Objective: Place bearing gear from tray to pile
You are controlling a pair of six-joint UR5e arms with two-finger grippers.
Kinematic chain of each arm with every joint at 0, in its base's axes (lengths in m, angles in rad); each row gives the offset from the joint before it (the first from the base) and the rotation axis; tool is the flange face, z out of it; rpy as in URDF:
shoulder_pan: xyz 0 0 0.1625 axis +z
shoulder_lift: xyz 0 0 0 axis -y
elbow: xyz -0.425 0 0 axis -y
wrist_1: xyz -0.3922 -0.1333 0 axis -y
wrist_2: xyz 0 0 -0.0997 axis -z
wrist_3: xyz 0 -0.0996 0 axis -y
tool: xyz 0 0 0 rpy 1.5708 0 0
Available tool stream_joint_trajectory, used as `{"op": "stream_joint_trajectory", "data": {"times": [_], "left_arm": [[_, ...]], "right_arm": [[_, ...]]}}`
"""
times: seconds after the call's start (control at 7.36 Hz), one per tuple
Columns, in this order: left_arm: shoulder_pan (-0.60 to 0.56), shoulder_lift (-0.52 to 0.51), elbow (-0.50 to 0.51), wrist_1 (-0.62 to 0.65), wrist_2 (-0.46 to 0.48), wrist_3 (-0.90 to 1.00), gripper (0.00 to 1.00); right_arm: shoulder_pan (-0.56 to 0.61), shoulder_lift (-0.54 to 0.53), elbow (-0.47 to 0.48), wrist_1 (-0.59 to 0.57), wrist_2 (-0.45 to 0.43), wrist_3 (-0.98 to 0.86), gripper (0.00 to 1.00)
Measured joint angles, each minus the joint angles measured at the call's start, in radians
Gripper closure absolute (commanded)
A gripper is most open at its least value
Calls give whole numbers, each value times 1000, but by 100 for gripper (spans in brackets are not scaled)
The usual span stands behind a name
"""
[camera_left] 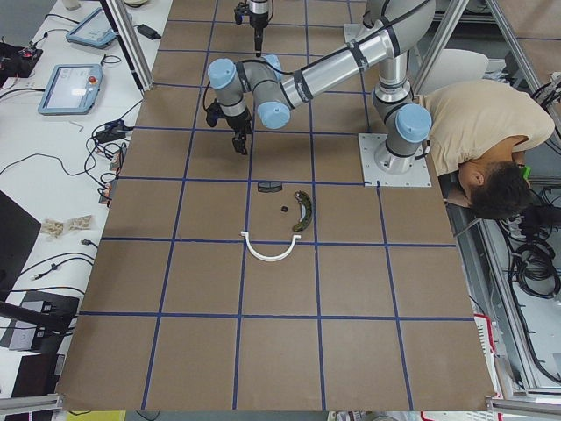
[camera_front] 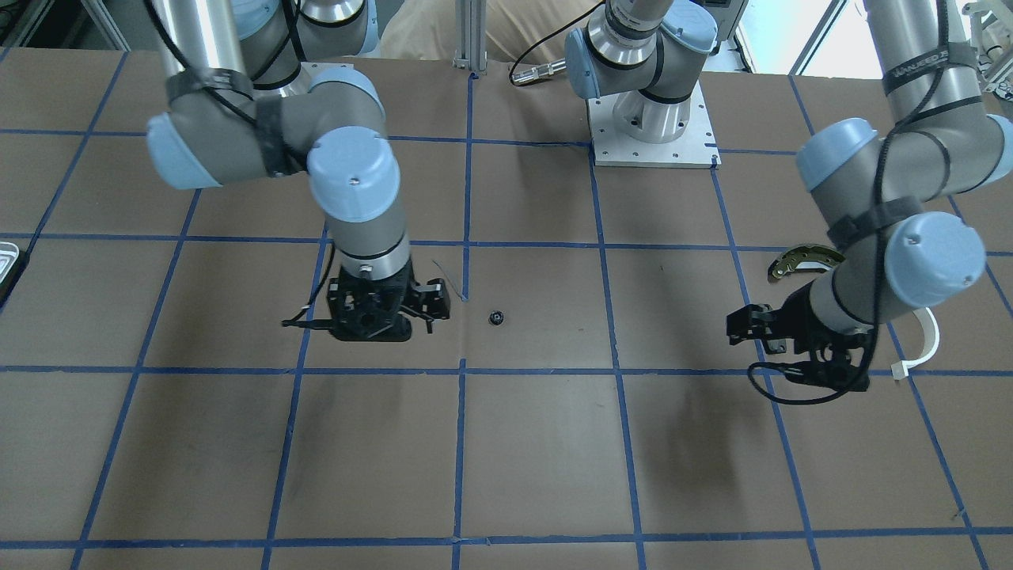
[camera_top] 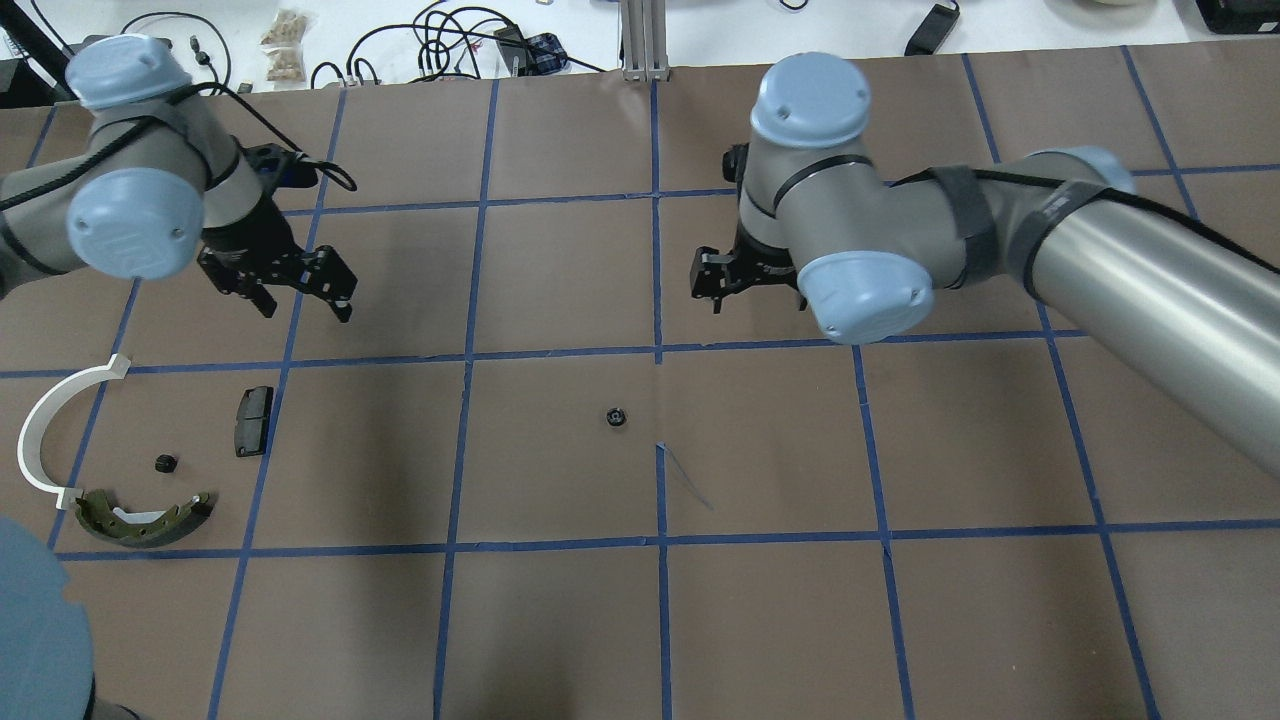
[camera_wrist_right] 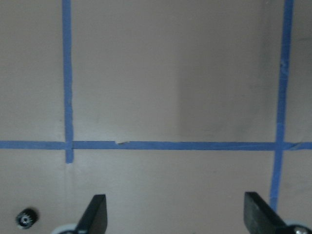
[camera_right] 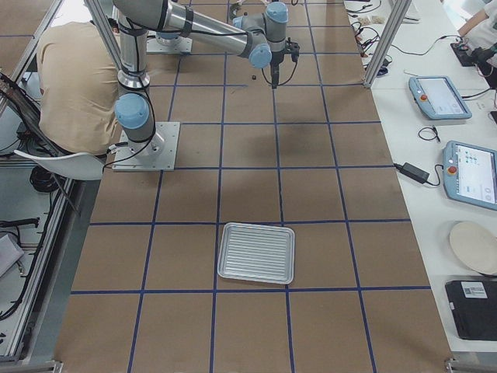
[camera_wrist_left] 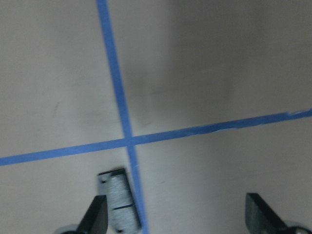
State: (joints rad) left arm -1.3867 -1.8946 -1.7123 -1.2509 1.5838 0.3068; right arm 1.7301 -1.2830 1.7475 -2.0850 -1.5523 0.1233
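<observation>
Across the brown table (camera_top: pixel 560 620) with its blue tape grid, I check each item against several views.

1. Tray (camera_right: pixel 256 252): only the exterior right view shows it whole, a ribbed silver rectangle at the table end on the robot's right, well apart from both arms. The front-facing view catches only one pale corner at its left edge.
2. Pile: the overhead view shows it complete, near the left arm. It holds a white half-ring (camera_top: pixel 45 430), an olive-brass shoe (camera_top: pixel 148 518), a dark grey pad (camera_top: pixel 252 420) and a small black part (camera_top: pixel 166 463) between pad and shoe. In the front-facing view the left arm covers most of it, leaving only parts of the shoe, half-ring and pad showing.
3. Left gripper (camera_wrist_left: pixel 175 217): its own camera shows the fingers spread wide with nothing between them, above a tape crossing, with the pad just beside one fingertip.
4. Right gripper (camera_wrist_right: pixel 176 217): the fingers are spread wide and hold nothing.
5. Bearing gear (camera_top: pixel 615 417): it lies on the bare table near the centre tape line, well apart from tray and pile. The right wrist view alone resolves detail: a small black round part with a toothed edge and a pale centre. It sits outside the finger span, at the lower left corner of that view, touching neither finger.
</observation>
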Motion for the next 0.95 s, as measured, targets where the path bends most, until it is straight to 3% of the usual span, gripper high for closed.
{"op": "stream_joint_trajectory", "data": {"times": [0.27, 0.54, 0.95], "left_arm": [[-171, -14, -6, 62, -56, -206, 0], [-322, -34, -17, 130, -71, -344, 0], [-475, -82, -61, 242, -73, -457, 2]], "right_arm": [[-96, -10, -125, 165, 6, -140, 0], [-121, -8, -271, 343, 7, -166, 0], [-122, -40, -323, 441, -9, -150, 0]]}}
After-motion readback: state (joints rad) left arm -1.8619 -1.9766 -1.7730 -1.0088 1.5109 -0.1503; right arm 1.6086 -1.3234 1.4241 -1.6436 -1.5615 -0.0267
